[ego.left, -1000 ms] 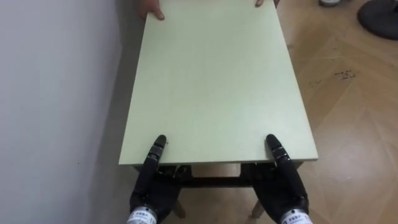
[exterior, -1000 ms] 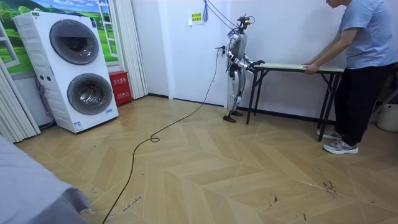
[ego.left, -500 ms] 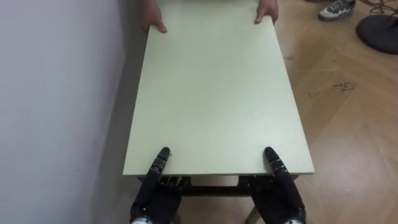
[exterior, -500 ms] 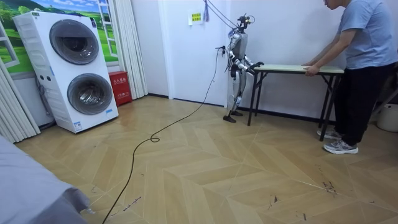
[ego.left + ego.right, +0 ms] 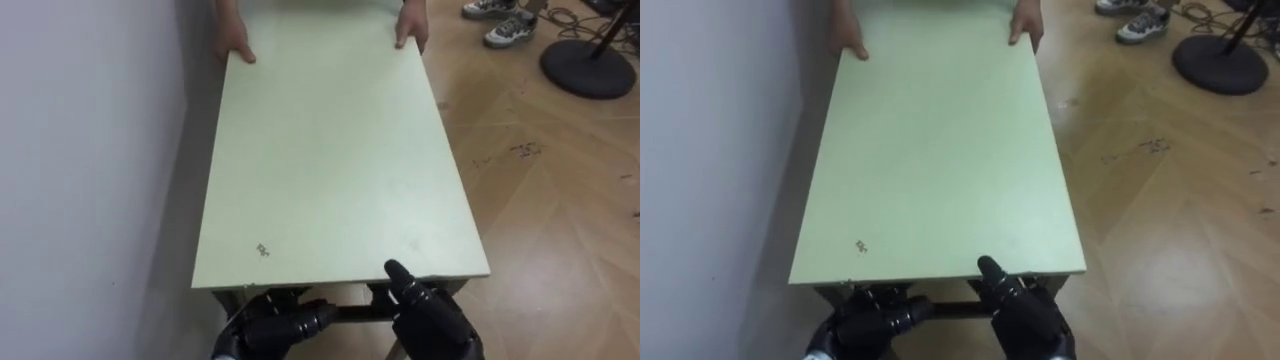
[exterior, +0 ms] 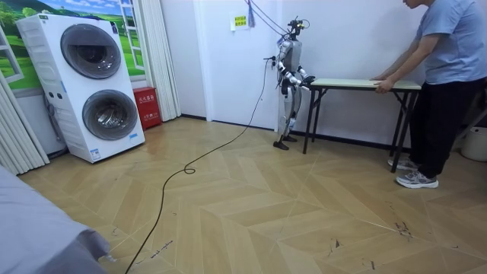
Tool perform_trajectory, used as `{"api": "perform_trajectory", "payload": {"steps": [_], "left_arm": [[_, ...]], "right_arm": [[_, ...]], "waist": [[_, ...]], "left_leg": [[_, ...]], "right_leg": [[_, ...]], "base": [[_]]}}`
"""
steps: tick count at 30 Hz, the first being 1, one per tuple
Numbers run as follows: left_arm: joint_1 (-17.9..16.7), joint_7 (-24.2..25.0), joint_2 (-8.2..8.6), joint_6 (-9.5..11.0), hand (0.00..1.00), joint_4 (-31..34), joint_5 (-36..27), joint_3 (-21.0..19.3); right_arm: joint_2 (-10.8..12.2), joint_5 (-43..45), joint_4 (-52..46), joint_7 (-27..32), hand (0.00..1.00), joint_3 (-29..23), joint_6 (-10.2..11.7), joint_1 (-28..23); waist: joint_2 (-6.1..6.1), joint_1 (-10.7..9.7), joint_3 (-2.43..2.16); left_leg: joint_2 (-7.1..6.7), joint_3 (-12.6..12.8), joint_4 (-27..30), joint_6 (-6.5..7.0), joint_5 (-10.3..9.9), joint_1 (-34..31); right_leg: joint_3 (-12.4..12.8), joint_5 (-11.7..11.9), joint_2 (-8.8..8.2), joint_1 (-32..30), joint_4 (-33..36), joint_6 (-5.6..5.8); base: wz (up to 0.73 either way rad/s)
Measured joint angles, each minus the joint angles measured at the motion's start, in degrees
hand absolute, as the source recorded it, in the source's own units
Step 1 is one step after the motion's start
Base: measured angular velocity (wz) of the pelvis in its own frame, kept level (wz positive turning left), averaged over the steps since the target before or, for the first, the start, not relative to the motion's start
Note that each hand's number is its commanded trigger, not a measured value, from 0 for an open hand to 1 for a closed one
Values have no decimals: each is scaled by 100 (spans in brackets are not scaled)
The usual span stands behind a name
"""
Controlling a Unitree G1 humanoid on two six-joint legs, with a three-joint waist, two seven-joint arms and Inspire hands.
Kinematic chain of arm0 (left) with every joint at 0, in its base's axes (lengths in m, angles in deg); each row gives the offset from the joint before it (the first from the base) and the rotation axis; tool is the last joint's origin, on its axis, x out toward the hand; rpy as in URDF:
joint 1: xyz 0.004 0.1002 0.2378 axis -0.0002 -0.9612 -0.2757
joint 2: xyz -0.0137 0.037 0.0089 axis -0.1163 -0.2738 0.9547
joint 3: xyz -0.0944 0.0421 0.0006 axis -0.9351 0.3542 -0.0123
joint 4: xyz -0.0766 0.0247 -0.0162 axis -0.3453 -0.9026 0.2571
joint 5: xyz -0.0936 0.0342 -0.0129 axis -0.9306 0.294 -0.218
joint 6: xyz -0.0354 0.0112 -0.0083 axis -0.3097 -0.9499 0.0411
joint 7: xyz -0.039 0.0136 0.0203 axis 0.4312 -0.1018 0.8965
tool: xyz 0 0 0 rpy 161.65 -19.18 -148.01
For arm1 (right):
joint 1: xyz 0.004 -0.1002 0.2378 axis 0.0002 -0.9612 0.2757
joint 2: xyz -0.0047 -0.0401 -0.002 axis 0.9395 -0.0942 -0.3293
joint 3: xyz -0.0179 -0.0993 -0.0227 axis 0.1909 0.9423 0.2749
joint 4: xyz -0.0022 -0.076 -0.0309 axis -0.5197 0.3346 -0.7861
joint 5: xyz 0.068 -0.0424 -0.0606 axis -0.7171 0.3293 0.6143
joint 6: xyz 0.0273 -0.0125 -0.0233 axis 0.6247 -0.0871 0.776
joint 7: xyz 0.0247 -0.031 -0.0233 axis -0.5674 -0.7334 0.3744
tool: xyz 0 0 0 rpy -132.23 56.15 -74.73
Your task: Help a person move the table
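1. The table (image 5: 335, 160) stands by the left wall; the person (image 6: 445, 76) holds its far edge.
2. Your left hand (image 5: 275, 328) and right hand (image 5: 432, 318) are at its near edge; whether they grip, I cannot tell.
3. Let go of the table.

Left hand (image 5: 272, 329), right hand (image 5: 432, 318) by table (image 5: 330, 150)
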Motion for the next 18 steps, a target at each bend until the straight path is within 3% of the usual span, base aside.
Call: {"api": "perform_trajectory", "payload": {"steps": [5, 12, 18], "left_arm": [[5, 151, 3, -18, 0, 0, 2, -17], [10, 479, -10, -64, 0, -1, 14, -44], [5, 817, -91, -72, 0, -10, 517, -118]], "right_arm": [[-51, -2, 1, -166, 0, 2, -84, -48], [-56, 166, 1, -640, 0, 140, -225, -48], [-69, 1239, -1, -1067, 0, 162, -239, -31]], "waist": [[112, 18, -43], [-1, 31, 32], [-1, 18, 32]], "left_leg": [[7, 42, -17, -3, 4, 43], [34, 110, -60, -9, 2, 95], [69, 113, -7, -32, -36, 50]], "right_leg": [[3, 1, -1, 6, 14, -1], [45, 1, 23, 52, -4, -1], [15, 3, 48, 52, -23, -4]], "base": [[-2], [-3], [0]]}}
